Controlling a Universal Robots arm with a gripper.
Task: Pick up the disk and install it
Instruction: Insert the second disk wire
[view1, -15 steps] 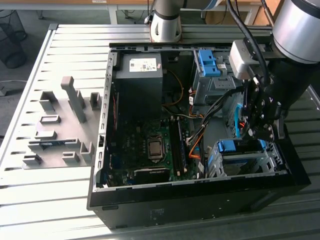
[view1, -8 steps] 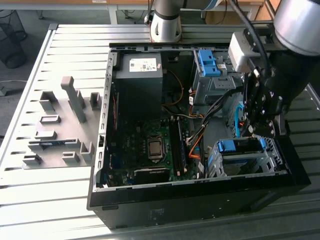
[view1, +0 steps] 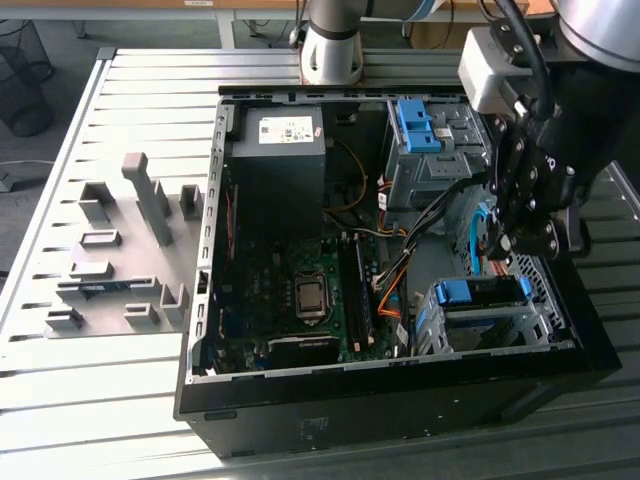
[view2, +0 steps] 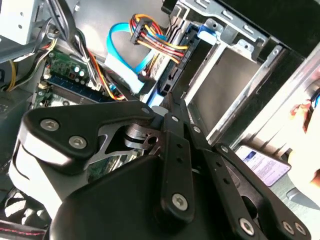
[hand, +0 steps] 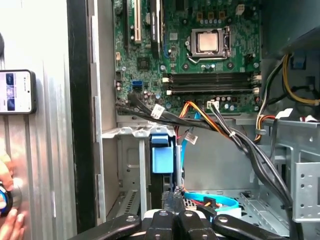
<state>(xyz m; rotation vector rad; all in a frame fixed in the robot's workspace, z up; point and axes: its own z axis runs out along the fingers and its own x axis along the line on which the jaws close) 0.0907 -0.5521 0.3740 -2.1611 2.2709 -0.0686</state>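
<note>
Because the tower case (view1: 400, 400) lies on its side with the panel off, the arm can reach straight down into it, and the hand (view1: 500, 240) hangs low over the near drive cage (view1: 445, 330) at the exterior view's right. As far as I can judge, the disk (view1: 478, 293) sits in that cage already, blue rail uppermost. In the first wrist view the hand's tips (hand: 175, 195) are drawn together just beside the disk's blue end (hand: 162, 152), more as if pressing than clamping. Cables (hand: 220, 125) sag across the bay from the motherboard (hand: 200, 60). A slatted metal counter (view1: 110, 400) carries the case and grey fixture blocks (view1: 110, 270); a wire bin (view1: 22, 70) stands on the floor beyond
</note>
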